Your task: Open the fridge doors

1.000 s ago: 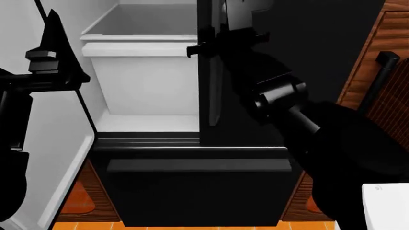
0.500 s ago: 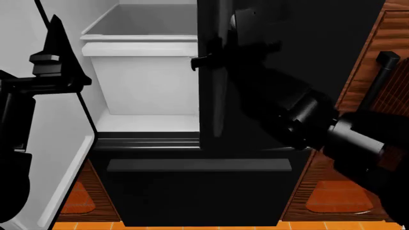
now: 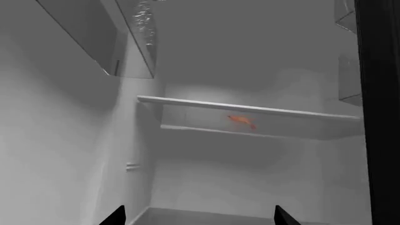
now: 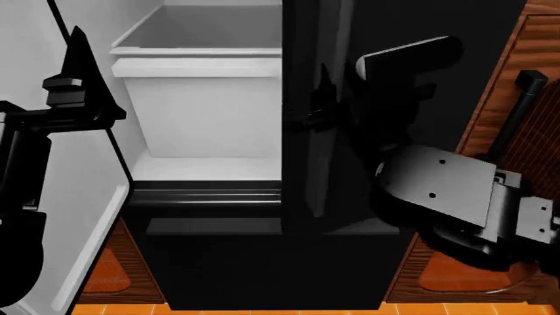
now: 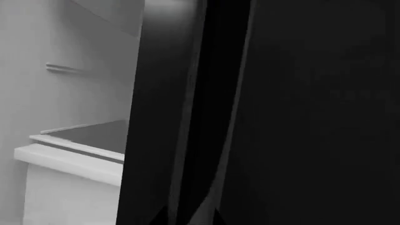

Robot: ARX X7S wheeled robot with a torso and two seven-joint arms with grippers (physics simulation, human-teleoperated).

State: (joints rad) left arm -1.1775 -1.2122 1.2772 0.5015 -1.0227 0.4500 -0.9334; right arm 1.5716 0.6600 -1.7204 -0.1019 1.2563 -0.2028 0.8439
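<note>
Glossy black fridge doors — left one swung wide, right one nearly shut

Left door [image 4: 52, 197] shows its white inner face; right door [image 4: 420, 26] stands upright, long vertical handle [image 4: 302, 131] at the right gripper [image 4: 319, 108] — finger spacing unclear. Left gripper [image 3: 198, 216] fingers spread wide, facing the white interior.

Open gap beside right door [image 4: 302, 131]

Right end effector [image 4: 317, 98] black on black fridge doors [image 4: 411, 39], jaw state unreadable. Left end effector [image 3: 198, 216]: only fingertips [image 3: 115, 216] show, rest cut by wrist view edge.
</note>
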